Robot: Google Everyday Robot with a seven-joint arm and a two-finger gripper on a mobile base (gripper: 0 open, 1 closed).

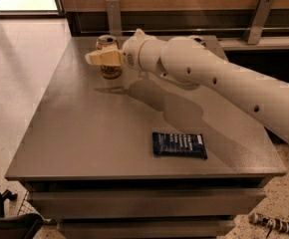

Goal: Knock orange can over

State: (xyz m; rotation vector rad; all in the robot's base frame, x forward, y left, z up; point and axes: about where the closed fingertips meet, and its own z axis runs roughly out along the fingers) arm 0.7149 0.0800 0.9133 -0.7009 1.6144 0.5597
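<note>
- The gripper point(96, 58), pale yellow at its tip, is held level above the far left part of the table, pointing left.
- It is seen in front of the orange can's middle, at about mid-height; whether the two are touching cannot be told.
- The gripper is open, and nothing is seen to be held in it.
- The orange can point(111, 72) is seen standing upright near the table's far left corner, its silver top rim showing above the gripper and its base below it.
- The gripper is carried by a thick white arm point(224, 78), which reaches in from the right edge across the far side of the table.
- The arm's shadow is cast on the grey table point(84, 133) just below it.
- A dark blue packet point(179, 145) with pale lettering is laid flat near the table's front edge, right of centre, well apart from the can.
- A pale speckled floor point(20, 68) is seen to the left of the table.
</note>
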